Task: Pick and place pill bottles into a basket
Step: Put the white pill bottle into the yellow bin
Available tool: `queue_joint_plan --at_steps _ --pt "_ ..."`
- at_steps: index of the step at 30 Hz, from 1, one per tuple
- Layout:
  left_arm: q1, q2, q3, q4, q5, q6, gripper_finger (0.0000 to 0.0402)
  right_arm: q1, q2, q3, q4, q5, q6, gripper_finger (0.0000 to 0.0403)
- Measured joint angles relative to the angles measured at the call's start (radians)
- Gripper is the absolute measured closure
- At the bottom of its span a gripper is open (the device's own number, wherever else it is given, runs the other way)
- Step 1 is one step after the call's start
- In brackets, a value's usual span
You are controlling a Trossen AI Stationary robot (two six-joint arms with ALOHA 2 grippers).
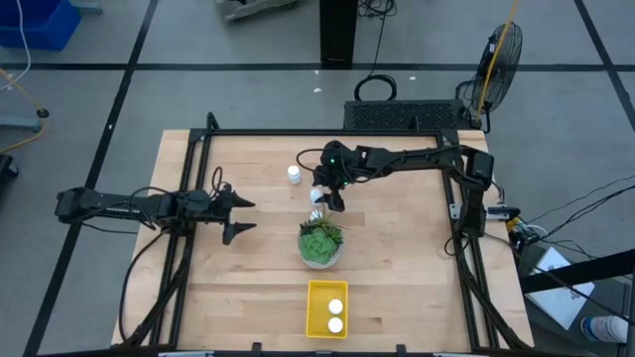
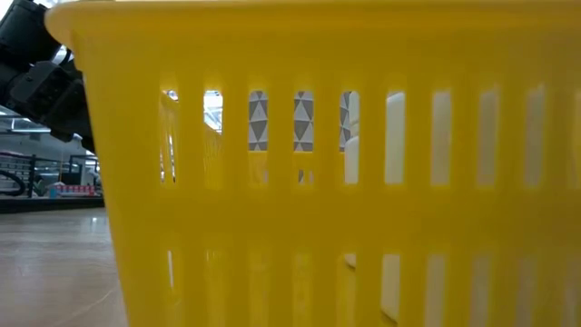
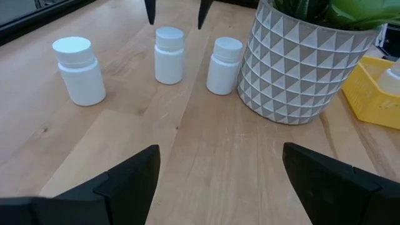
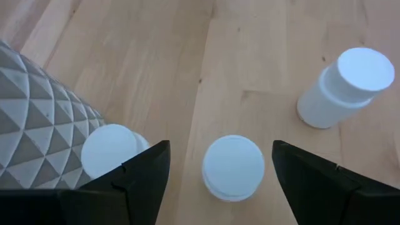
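Wooden table: round-capped pill bottles, slatted yellow basket.

In the low view the yellow basket fills almost everything in front of us, its wall cut off on three sides; through its slots we make out the plant pot's pattern and pale strips, too broken to read as bottles. A dark arm part at that view's upper corner we cannot assign to either arm.

From above, the right gripper partly covers the bottle under it. Its wrist view cuts the plant pot at the edge, and one finger overlaps the bottle beside the pot.

In the left wrist view the pot's plant and the basket corner run off the frame.
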Motion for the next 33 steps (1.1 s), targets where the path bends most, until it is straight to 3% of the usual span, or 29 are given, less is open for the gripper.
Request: queue_joint_plan --at_steps 11,33 --pt "0.0 0.001 0.0 -0.015 0.01 -0.015 0.0062 -0.002 0.0 0.0 0.009 0.05 -0.022 0.013" --pt "0.0 0.001 0.0 -0.017 0.009 -0.017 0.0062 -0.015 0.015 0.0 -0.01 0.049 -0.006 0.0131"
